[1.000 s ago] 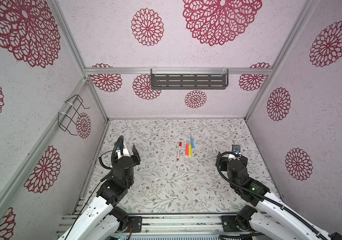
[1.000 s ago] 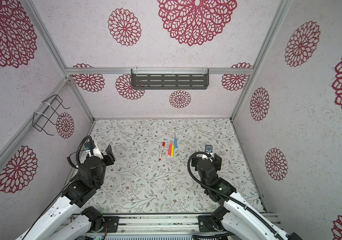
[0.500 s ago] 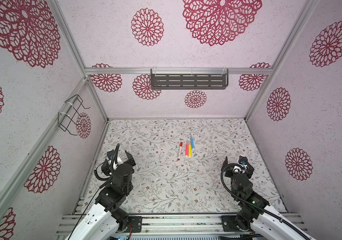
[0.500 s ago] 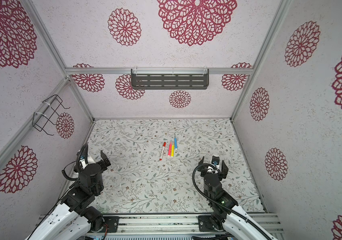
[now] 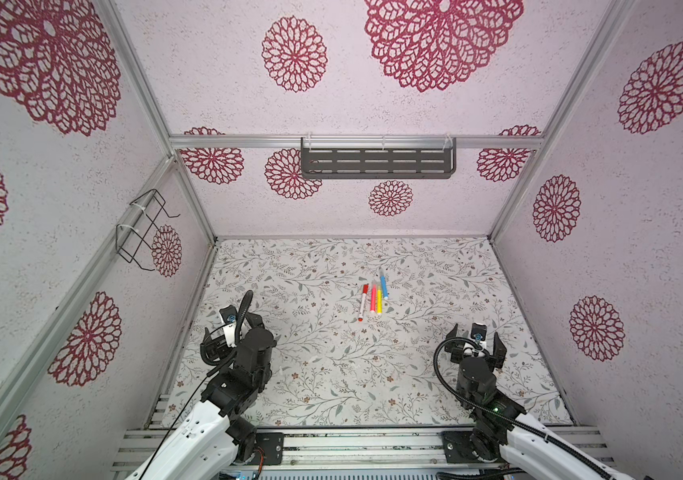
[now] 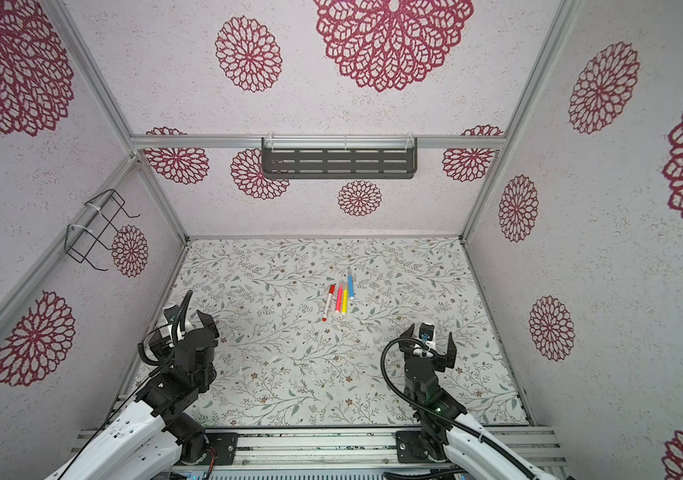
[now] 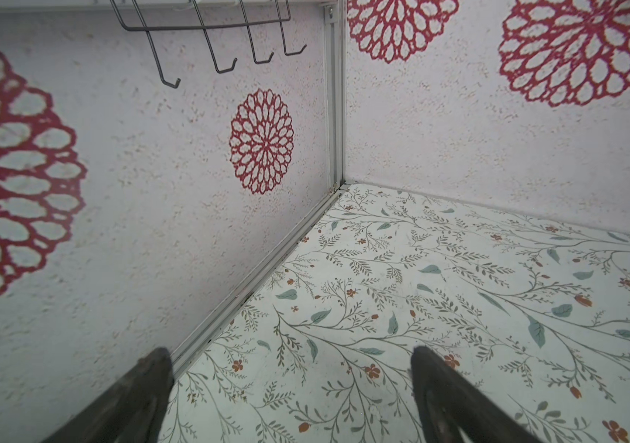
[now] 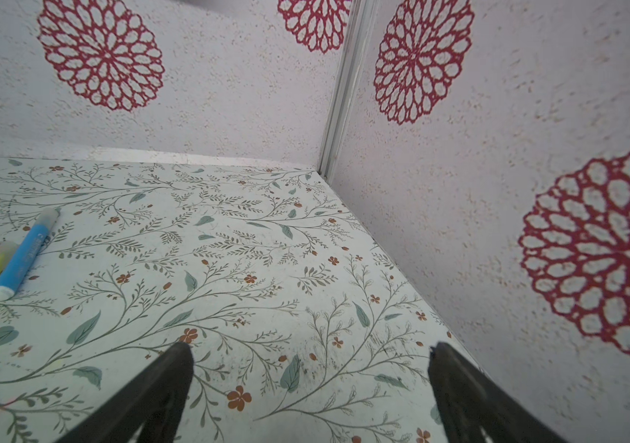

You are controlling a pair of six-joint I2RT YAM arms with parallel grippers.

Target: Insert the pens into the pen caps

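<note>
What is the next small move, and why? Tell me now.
Probably just retract and park. The left pincer and right pincer stand open and empty. The blue pen, yellow pen and pink pen lie side by side beyond them and already look capped.

Four pens (image 5: 373,300) flat on surface (image 5: 331,374), mid-width, toward far half, side by side, long axes running near-to-far.

In both top views, left to right:
- white pen (image 5: 362,303): red ends, near end angled slightly left, red cap (image 5: 366,287) on far end.
- pink-red pen (image 5: 373,302)
- yellow pen (image 5: 379,303): close against pink-red one.
- blue pen (image 8: 22,257): just beside yellow, set farther back.

Pale translucent caps (image 8: 49,216) in line on far ends of blue, yellow and pink-red.
</note>
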